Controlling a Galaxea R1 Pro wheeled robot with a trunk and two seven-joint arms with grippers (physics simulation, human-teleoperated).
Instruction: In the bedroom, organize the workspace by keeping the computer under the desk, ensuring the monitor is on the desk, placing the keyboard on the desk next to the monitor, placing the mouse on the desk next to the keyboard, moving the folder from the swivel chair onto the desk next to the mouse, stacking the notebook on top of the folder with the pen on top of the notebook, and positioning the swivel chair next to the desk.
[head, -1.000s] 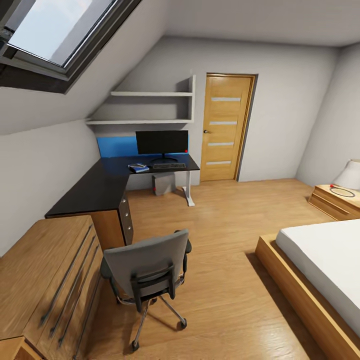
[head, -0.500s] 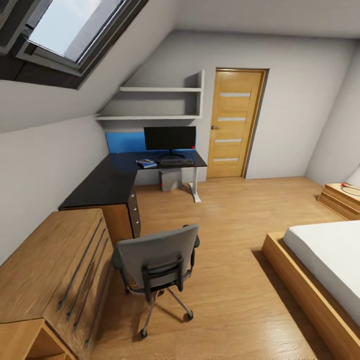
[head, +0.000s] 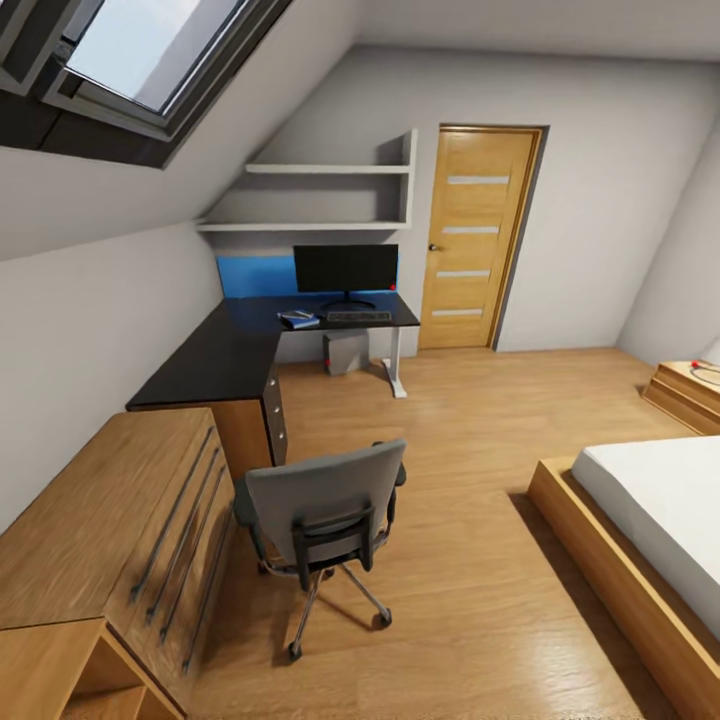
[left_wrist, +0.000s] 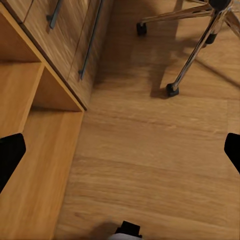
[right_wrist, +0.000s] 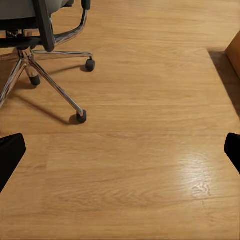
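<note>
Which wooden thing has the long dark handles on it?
The wooden dresser beside the black desk. The bed frame and the little nightstand have no such handles.

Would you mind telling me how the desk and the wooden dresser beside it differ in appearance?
The desk has a black L-shaped top carrying the monitor, while the dresser has a bare light-wood top. The desk stands partly on a white leg; the dresser is a solid block with long dark handles. Both line the same sloped wall.

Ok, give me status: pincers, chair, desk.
Both pincers open, empty, over bare floor. Swivel chair stands mid-room, back toward us, apart from desk. Monitor and keyboard on desk, computer under it. Path to chair open.
</note>
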